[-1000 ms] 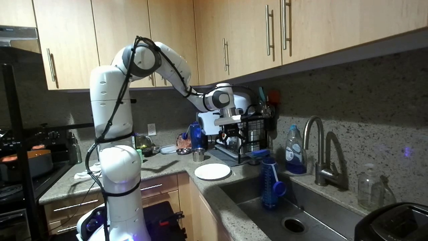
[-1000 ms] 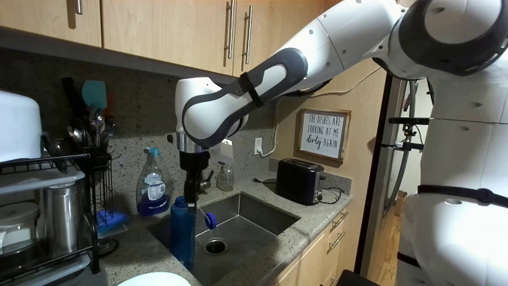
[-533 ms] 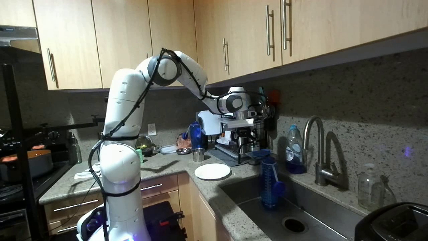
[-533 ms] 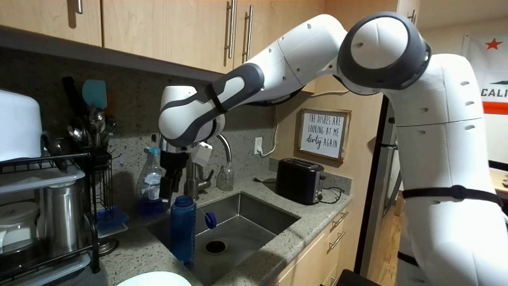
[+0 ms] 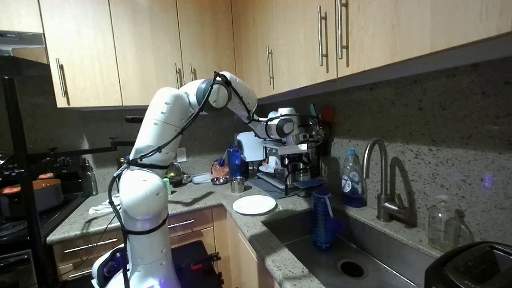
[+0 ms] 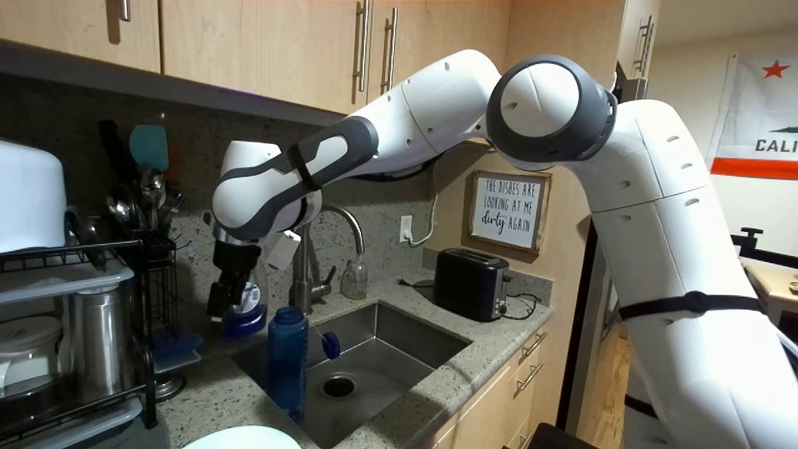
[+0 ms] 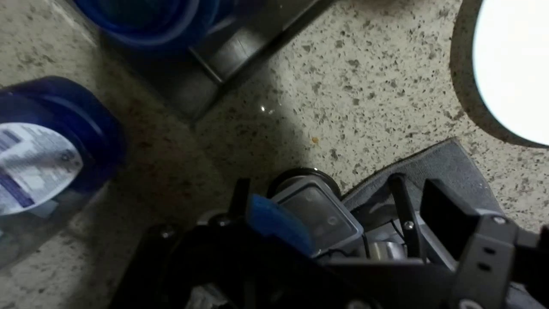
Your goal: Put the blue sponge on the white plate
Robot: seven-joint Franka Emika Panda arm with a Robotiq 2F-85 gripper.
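A black pincer (image 7: 337,186) hangs with its jaws spread wide above a kitchen tabletop (image 7: 351,94), the blue sponge (image 7: 279,223) lower down, near it.

In the wrist view the sponge shows beside one jaw, partly hidden, next to a clear container (image 7: 315,204); the white plate (image 5: 254,205) rests on the tabletop, below the pincer and off to one side, as a blue bottle (image 5: 322,220) stands in the sink (image 5: 380,244).

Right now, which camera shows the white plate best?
An exterior view: there the white plate is whole, with nothing in front of it. Elsewhere, an exterior view catches only a sliver of the plate at the bottom edge; the wrist view cuts it off at the right.
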